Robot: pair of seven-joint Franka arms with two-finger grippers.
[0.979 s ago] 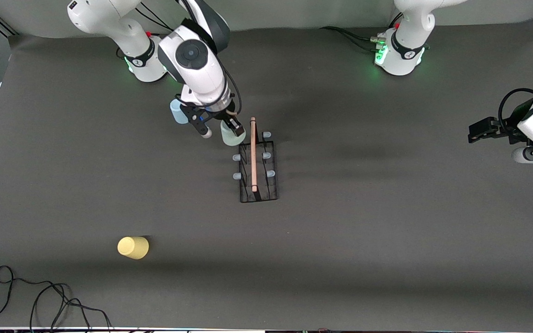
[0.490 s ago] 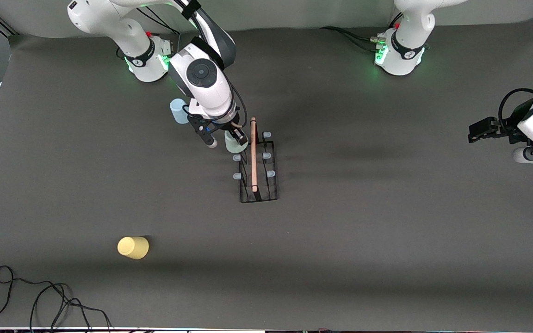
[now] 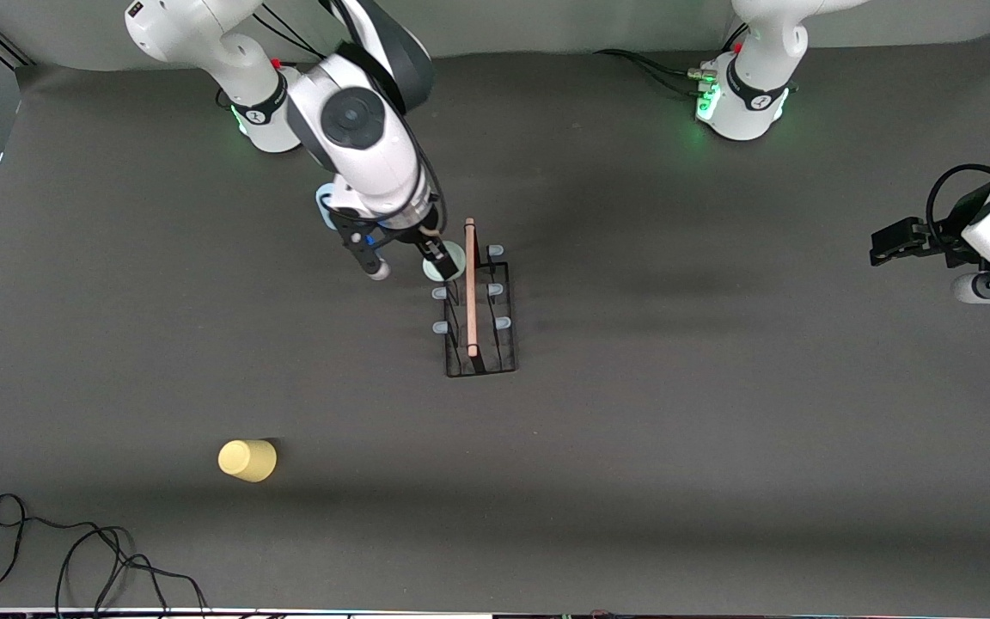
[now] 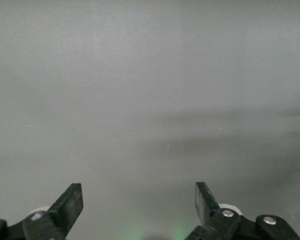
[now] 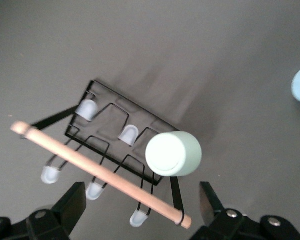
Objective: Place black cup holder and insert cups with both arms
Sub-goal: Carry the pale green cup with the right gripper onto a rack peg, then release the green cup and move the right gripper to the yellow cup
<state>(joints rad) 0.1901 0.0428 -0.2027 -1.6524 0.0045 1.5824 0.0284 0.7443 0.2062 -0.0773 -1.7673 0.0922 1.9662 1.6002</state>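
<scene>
The black cup holder (image 3: 479,320) stands mid-table with its wooden handle (image 3: 470,288) along the top. A pale green cup (image 3: 446,262) sits upside down on the peg at the holder's end farthest from the front camera, on the right arm's side. My right gripper (image 3: 407,260) hangs open just above it; in the right wrist view the green cup (image 5: 172,154) stands free between the spread fingers, beside the handle (image 5: 100,172). A light blue cup (image 3: 324,211) is mostly hidden by the right arm. The yellow cup (image 3: 247,461) stands upside down nearer the front camera. My left gripper (image 3: 889,244) waits open.
A black cable (image 3: 74,550) coils on the table near the front camera at the right arm's end. The holder's other pale-blue pegs (image 5: 128,134) are bare. In the left wrist view only grey table shows between the left gripper's (image 4: 139,200) fingers.
The right gripper has opened and let go of the green cup, which now sits on the holder's peg. The right hand has risen slightly. The left arm has not moved.
</scene>
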